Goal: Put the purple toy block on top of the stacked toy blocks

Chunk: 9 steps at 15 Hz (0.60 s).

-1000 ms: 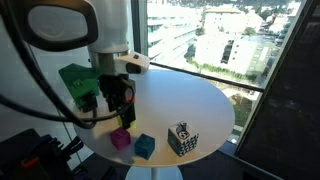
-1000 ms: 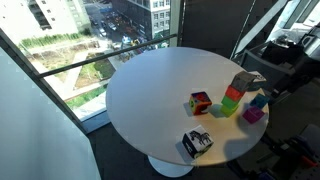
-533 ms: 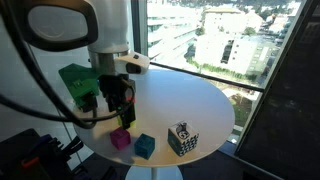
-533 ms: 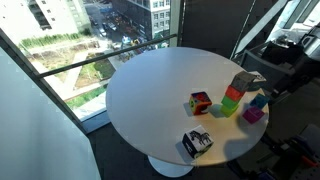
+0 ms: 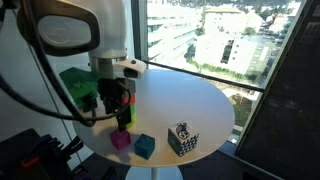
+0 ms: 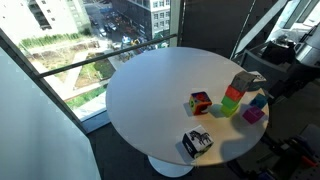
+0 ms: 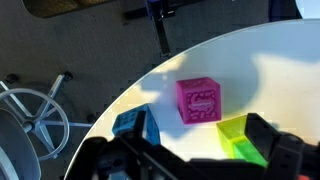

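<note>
The purple toy block (image 7: pixel 199 99) lies on the white round table (image 6: pixel 150 90), near its edge; it also shows in both exterior views (image 5: pixel 121 139) (image 6: pixel 253 114). The stacked toy blocks (image 6: pixel 236 92) stand beside it, grey over red-orange over green over lime green. In the wrist view parts of the lime green bottom block (image 7: pixel 238 137) and the green one above it show. My gripper (image 7: pixel 190 160) is open and empty, its fingers (image 7: pixel 275 140) spread, hovering well above the purple block, beside the stack.
A teal cube (image 7: pixel 135 125) lies next to the purple block (image 6: pixel 259 101). A multi-coloured cube (image 6: pixel 200 102) sits near the stack. A black-and-white patterned cube (image 6: pixel 197 143) lies near the table's rim (image 5: pixel 182 139). A window wall runs past the table.
The arm has shifted slightly and come a little lower over the blocks. The blocks have not moved.
</note>
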Tool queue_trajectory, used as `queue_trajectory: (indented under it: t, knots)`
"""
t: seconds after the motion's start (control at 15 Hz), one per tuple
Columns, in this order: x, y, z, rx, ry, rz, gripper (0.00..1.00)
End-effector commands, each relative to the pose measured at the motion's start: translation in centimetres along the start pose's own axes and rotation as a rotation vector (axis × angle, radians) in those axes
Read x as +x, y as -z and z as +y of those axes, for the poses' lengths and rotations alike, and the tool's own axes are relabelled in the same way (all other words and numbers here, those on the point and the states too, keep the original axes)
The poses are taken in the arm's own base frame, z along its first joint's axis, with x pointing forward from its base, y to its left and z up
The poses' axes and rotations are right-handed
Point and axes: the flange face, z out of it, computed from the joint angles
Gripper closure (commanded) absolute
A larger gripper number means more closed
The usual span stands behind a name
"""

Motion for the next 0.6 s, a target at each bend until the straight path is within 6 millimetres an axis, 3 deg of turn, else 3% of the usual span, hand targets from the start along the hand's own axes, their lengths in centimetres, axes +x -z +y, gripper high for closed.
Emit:
queue_trajectory:
  t: [0.0, 0.53]
  knots:
    - [0.4, -0.6, -1.3, -0.007, -0.006, 0.009, 0.00]
    - [1.1, -2.6, -3.0, -0.022, 0.035, 0.026, 0.00]
